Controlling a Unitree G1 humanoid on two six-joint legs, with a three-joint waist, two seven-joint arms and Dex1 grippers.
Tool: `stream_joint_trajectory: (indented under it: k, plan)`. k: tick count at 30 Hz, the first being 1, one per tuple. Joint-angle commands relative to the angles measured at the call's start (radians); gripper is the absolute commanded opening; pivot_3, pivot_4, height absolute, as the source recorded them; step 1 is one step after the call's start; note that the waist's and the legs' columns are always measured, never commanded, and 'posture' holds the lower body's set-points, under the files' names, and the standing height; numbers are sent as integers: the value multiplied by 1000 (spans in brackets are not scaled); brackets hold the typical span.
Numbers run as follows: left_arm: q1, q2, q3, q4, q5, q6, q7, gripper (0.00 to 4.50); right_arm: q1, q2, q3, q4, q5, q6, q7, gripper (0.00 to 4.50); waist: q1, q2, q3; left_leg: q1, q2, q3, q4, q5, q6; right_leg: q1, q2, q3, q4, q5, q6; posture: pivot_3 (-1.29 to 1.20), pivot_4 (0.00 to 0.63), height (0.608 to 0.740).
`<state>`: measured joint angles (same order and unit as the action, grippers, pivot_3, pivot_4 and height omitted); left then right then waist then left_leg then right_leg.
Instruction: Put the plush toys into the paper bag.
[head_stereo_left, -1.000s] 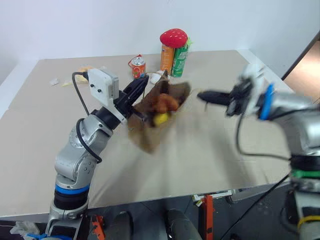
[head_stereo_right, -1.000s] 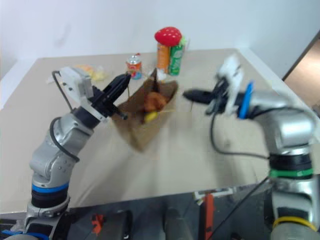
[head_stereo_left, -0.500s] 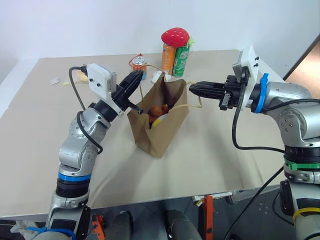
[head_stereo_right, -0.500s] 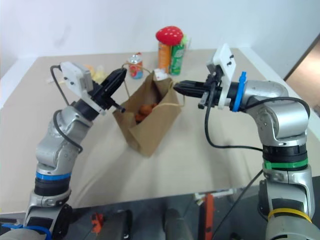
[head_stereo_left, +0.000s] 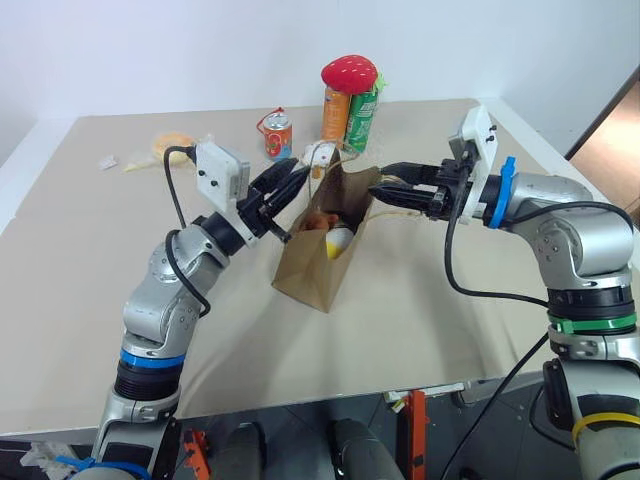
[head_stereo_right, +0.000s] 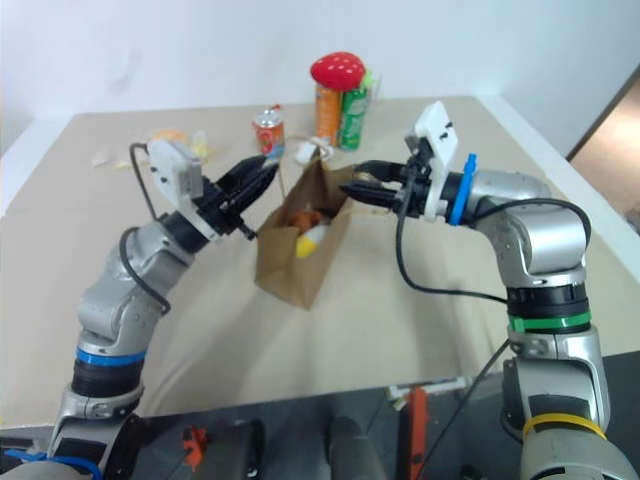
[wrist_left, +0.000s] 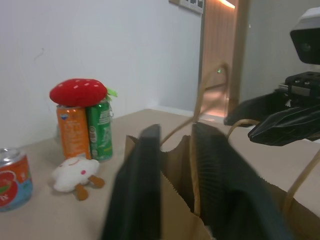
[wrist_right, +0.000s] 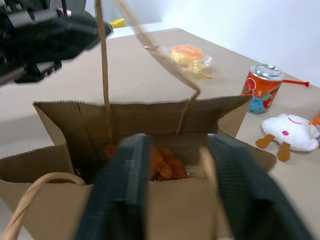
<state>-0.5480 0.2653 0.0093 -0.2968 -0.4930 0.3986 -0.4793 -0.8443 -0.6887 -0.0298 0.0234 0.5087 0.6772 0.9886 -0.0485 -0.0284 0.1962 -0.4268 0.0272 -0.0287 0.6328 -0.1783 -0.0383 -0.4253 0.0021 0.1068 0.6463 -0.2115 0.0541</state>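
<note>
Since a moment ago both grippers have parted their fingers. The paper bag (head_stereo_left: 322, 240) now stands upright on the table (head_stereo_left: 90, 300), mouth up, with the plush toys (head_stereo_left: 327, 228) inside. The left gripper (head_stereo_left: 291, 184) and right gripper (head_stereo_left: 394, 183) flank its rim, fingers apart, a cord handle between each pair.

Both arms are built from rounded silver-grey segments. A blue ring is seen on the left arm, and blue, green and yellow rings on the right arm. A white box-shaped camera housing is mounted on each wrist, with black cables looped along the forearms. The left gripper (head_stereo_left: 288, 187) and right gripper (head_stereo_left: 398, 187) are fitted with black ribbed fingers.
</note>
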Motion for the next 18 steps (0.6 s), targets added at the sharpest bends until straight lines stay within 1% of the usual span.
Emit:
stream_joint_trajectory:
  k: [1, 2, 3, 4, 5, 8, 11, 13, 14, 16, 17, 18]
  plan:
    - [-16, 16, 12, -60, -29, 17, -14, 2802, -38, -46, -75, -33, 45, 18, 18, 3858, 0, 0, 0, 0, 0, 0, 0, 0, 0, 0, 0, 0, 0, 0, 0, 0, 150, 740]
    - [-17, 21, 15, -64, -37, 25, -18, 3274, -40, -52, -89, -30, 58, 25, 20, 4388, 0, 0, 0, 0, 0, 0, 0, 0, 0, 0, 0, 0, 0, 0, 0, 0, 150, 740]
    - [-18, 27, 23, -71, -56, 38, -24, 3807, -53, -52, -119, -16, 82, 47, 5, 4500, 0, 0, 0, 0, 0, 0, 0, 0, 0, 0, 0, 0, 0, 0, 0, 0, 150, 740]
    - [-18, 31, 30, -75, -70, 48, -27, 3963, -63, -51, -140, -7, 98, 62, -7, 4500, -1, 0, 0, 0, 0, 0, 0, 0, 0, 0, 0, 0, 0, 0, 0, 0, 150, 740]
    - [-19, 35, 35, -80, -82, 55, -29, 4262, -71, -49, -156, -1, 111, 74, -16, 4500, -1, 0, 0, 0, 0, 0, 0, 0, 0, 0, 0, 0, 0, 0, 0, 0, 150, 740]
    - [-7, 75, 64, -115, -153, 98, -66, 4262, -64, -83, -199, 19, 136, 102, -12, 4500, -1, 0, 0, 0, 0, 0, 0, 0, 0, 0, 0, 0, 0, 0, 0, 0, 150, 740]
    - [24, 127, 89, -153, -212, 137, -109, 4262, -25, -136, -206, 44, 123, 101, 20, 4500, 0, 0, 0, 0, 0, 0, 0, 0, 0, 0, 0, 0, 0, -1, -1, 0, 150, 740]
    - [93, 198, 79, -198, -198, 143, -162, 4500, 34, -190, -195, 58, 109, 97, 70, 3943, -1, 0, 0, 0, 0, 0, 0, -1, 0, 0, 0, 0, 0, -1, -1, 0, 150, 740]
    - [119, 207, 92, -215, -215, 158, -157, 4500, 61, -209, -192, 59, 107, 97, 90, 3473, -1, 0, 0, 0, 0, 1, 0, -1, 1, 0, 0, 0, 0, -1, -1, 0, 150, 740]
    - [159, 229, 117, -243, -260, 189, -148, 4500, 122, -246, -170, 50, 93, 90, 129, 3102, 0, 1, 0, 1, 0, 1, -1, -2, 1, 0, 0, 0, 0, -2, -1, 0, 150, 740]
    - [175, 242, 125, -256, -283, 205, -149, 4500, 159, -269, -146, 38, 73, 73, 154, 2446, 0, 1, 0, 1, 0, 1, 0, -2, 1, 0, 0, 0, 0, -2, -1, 0, 150, 740]
    - [185, 252, 127, -266, -296, 214, -153, 4500, 190, -288, -125, 24, 59, 59, 181, 2305, 0, 1, 0, 1, 0, 1, 0, -2, 1, 0, 0, 0, 0, -2, -1, 0, 150, 740]
